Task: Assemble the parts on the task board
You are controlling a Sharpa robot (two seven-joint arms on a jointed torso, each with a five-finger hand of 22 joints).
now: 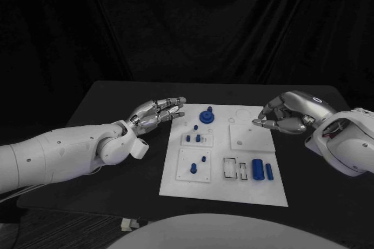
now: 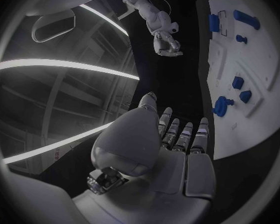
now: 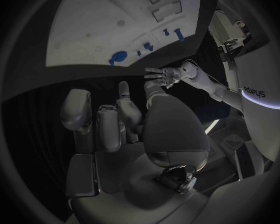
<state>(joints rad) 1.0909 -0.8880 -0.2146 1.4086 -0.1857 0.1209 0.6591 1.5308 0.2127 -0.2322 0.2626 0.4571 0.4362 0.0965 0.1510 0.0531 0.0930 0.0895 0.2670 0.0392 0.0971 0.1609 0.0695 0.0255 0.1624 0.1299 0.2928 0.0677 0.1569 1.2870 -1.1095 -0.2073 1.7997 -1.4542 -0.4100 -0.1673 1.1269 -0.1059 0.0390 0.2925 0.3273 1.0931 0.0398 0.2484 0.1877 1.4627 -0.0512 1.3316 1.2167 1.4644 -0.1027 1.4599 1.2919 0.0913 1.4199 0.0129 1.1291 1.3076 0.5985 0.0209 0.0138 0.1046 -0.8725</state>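
Head view: hands [image 1: 158,115] [image 1: 282,118] flanking task board [image 1: 253,192]

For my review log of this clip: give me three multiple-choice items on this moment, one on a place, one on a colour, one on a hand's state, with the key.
1. Where on the task board does the largest round part stand?
A. at the far edge
B. at the near edge
C. off the board, on the table

2. What colour are the parts?
A. red
B. blue
C. yellow

3. How is the left hand?
A. gripping a part
B. pressing down on the board
C. holding nothing, fingers extended

Key: 1 A, it stands by the board's far edge in the head view; 2 B, every piece on the white plate is blue; 3 C, the left wrist view shows its fingers straight and bare, beside the board.
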